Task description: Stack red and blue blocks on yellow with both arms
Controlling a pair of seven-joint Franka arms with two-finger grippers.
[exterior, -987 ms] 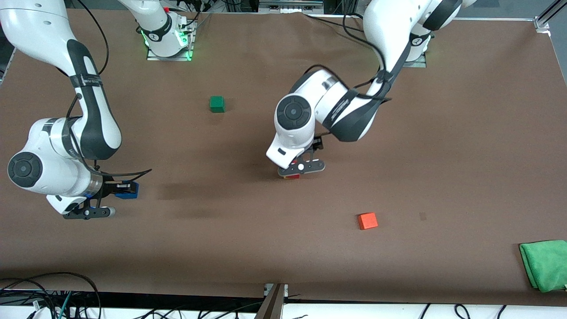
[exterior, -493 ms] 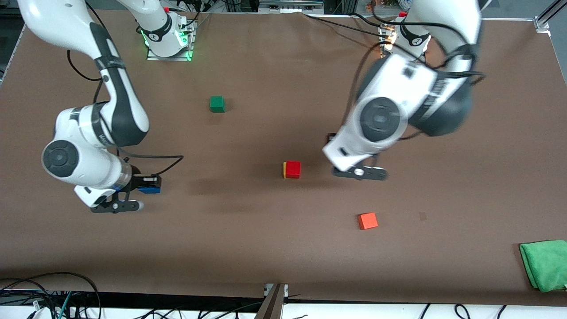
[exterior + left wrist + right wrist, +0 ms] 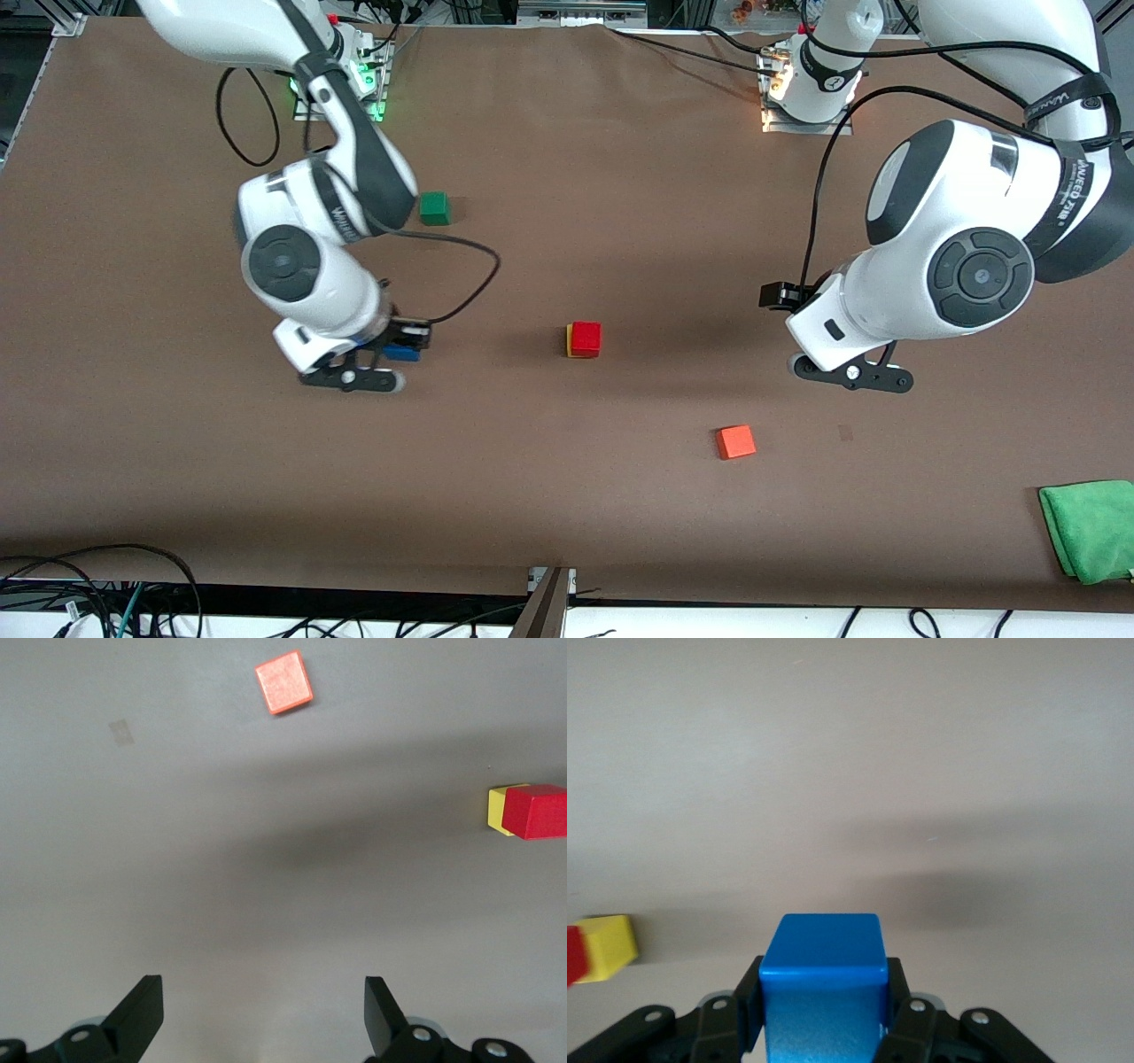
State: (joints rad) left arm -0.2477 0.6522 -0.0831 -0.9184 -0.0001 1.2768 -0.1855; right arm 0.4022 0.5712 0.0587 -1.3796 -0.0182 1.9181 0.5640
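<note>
The red block (image 3: 586,337) sits on the yellow block (image 3: 570,340) at mid surface (image 3: 567,496). The right gripper (image 3: 394,353) has its jaws clamped on the blue block (image 3: 823,979) over the surface. The left gripper (image 3: 263,1014) hangs with jaws apart.

Green cube (image 3: 434,208), orange-red cube (image 3: 736,441) and folded green cloth (image 3: 1090,529) on brown table (image 3: 567,496); cloth at table's edge.

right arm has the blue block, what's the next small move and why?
Probably carry the blue block over the red block, then lower it. The red one already sits on the yellow block, the right pincer is shut on blue, and the left pincer is open and off the stack.
</note>
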